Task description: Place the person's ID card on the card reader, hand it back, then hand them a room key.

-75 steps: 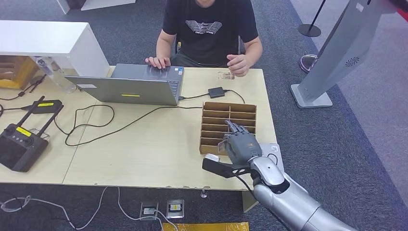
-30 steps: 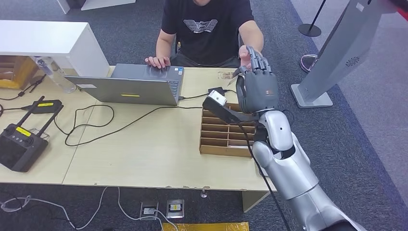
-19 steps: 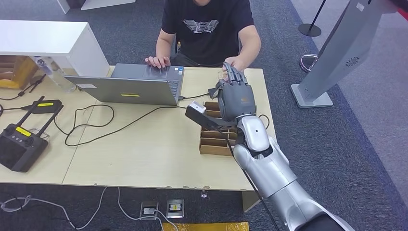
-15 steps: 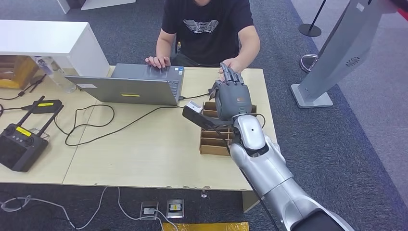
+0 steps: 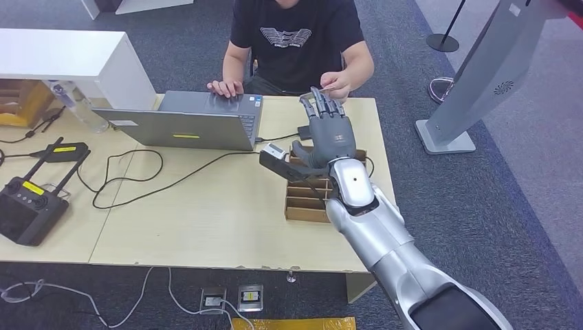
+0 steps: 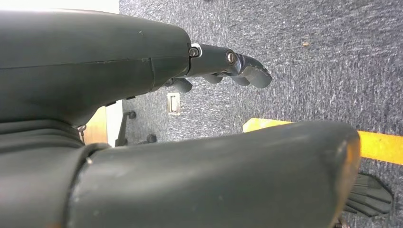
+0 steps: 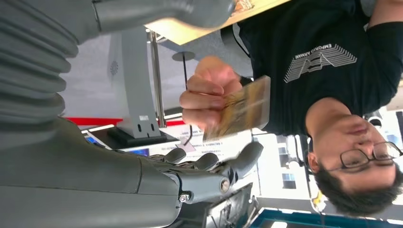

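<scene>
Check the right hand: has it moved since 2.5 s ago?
Yes. The right hand went from the near edge of the wooden divider tray to past its far edge, now open just short of the person's hand holding a card.

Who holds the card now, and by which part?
The person's hand pinches the card by one end. The right hand is raised near it with fingers spread, holding nothing. The left hand holds nothing.

Head view high above table (image 5: 206, 206); wrist views close behind hands.
</scene>
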Tool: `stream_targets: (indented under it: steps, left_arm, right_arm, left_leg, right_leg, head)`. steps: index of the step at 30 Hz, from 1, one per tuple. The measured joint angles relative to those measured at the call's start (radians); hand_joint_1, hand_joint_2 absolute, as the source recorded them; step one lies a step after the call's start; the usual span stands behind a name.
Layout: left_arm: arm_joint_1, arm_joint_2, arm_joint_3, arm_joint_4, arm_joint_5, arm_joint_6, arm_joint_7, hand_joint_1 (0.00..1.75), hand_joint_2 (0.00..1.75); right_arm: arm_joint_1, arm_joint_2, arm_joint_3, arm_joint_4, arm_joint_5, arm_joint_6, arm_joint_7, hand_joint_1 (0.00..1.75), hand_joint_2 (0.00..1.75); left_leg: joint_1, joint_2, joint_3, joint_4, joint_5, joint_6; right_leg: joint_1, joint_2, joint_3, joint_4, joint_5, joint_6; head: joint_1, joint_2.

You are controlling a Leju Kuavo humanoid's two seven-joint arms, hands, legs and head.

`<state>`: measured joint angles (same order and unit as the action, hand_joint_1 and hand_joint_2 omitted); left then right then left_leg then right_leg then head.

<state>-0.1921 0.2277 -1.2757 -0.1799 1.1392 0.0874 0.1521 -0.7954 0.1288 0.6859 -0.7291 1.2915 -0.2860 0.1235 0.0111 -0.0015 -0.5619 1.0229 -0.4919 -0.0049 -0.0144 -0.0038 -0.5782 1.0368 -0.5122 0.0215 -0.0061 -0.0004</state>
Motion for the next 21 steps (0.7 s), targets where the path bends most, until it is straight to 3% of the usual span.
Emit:
stream_targets:
  steps: [10, 17, 21]
  left_arm:
    - [0.0, 0.006, 0.0, 0.0, -0.009, -0.025, 0.029, 0.0, 0.0]
    - [0.001, 0.015, 0.0, 0.0, -0.016, -0.031, 0.026, 0.0, 0.0]
    - [0.001, 0.027, 0.0, 0.0, -0.036, -0.062, -0.017, 0.0, 0.0]
  right_arm:
    - [-0.083, 0.004, -0.013, 0.068, 0.025, -0.054, -0.028, 0.0, 0.0]
    - [-0.164, -0.075, -0.074, 0.11, -0.002, -0.128, -0.102, 0.0, 0.0]
    - [-0.18, -0.142, -0.131, 0.122, -0.125, -0.224, -0.218, 0.0, 0.0]
  left_leg:
    - [0.0, 0.0, 0.0, 0.0, 0.0, 0.0]
    - [0.0, 0.002, 0.001, 0.0, 0.0, 0.0]
    - [0.0, 0.0, 0.001, 0.001, 0.0, 0.0]
  right_leg:
    - [0.0, 0.0, -0.001, 0.0, 0.0, 0.0]
    - [0.0, 0.001, 0.0, -0.001, 0.001, 0.0]
    - [0.0, 0.0, -0.001, -0.001, 0.001, 0.0]
  head:
    - [0.0, 0.0]
    - [0.0, 0.0]
    - [0.0, 0.0]
